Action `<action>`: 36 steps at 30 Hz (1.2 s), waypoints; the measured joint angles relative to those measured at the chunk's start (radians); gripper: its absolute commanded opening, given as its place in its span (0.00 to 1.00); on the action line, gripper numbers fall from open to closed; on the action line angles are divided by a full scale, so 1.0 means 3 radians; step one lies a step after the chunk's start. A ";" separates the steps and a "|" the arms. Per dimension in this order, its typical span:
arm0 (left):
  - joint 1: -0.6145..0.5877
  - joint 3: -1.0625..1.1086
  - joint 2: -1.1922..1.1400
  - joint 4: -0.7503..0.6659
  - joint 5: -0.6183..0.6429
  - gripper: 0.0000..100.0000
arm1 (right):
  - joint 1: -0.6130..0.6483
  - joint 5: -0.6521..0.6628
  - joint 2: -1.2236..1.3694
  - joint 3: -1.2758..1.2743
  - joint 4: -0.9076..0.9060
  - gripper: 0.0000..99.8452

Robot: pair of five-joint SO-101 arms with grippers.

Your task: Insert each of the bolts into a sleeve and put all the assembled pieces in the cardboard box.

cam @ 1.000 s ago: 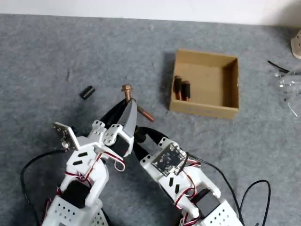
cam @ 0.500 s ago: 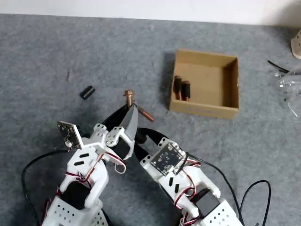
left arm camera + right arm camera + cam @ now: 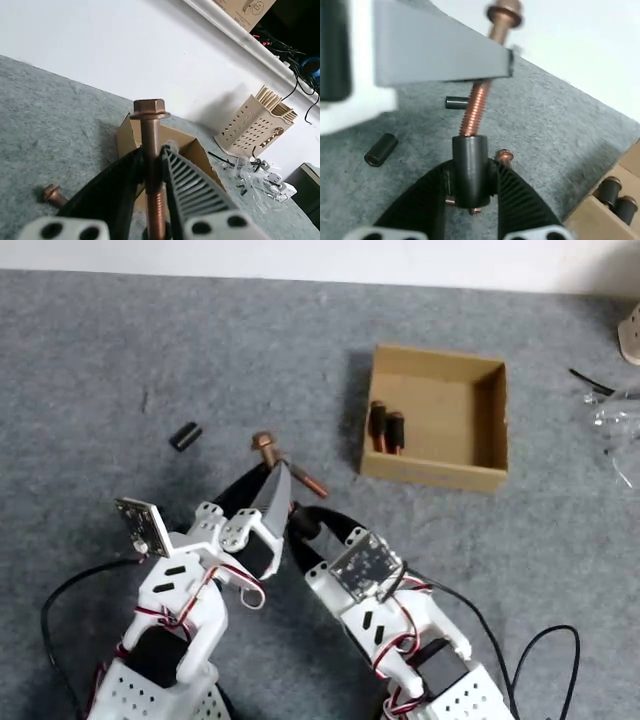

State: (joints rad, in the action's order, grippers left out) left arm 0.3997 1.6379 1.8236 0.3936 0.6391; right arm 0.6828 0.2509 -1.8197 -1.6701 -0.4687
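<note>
The left tool [image 3: 152, 150] clamps the bolt [image 3: 149, 125] by its shank, threaded end left free, while the right tool [image 3: 470, 172] grips a black sleeve [image 3: 469, 150] with its mouth at that thread tip — lined up, I judge, for insertion — above the tabletop [image 3: 100, 340] near the cardboard box [image 3: 430, 476] holding two assembled pieces [image 3: 386, 428].

The high camera is looking steeply down on the table [image 3: 100, 340], tilting slightly toward twelve o'clock. Both wrist cameras are looking forward from very near, sharing with it the raised bolt [image 3: 150, 145] and, at two o'clock in the high view, the cardboard box [image 3: 437, 420].
</note>
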 measured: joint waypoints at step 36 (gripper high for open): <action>-0.0593 -0.0583 -0.0046 0.0532 0.0496 0.01 | -0.0164 0.0087 -0.0010 0.0000 0.0010 0.00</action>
State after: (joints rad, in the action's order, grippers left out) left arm 0.2217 1.4630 1.8098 0.5531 0.7879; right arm 0.6337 0.2770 -1.8228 -1.6701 -0.4657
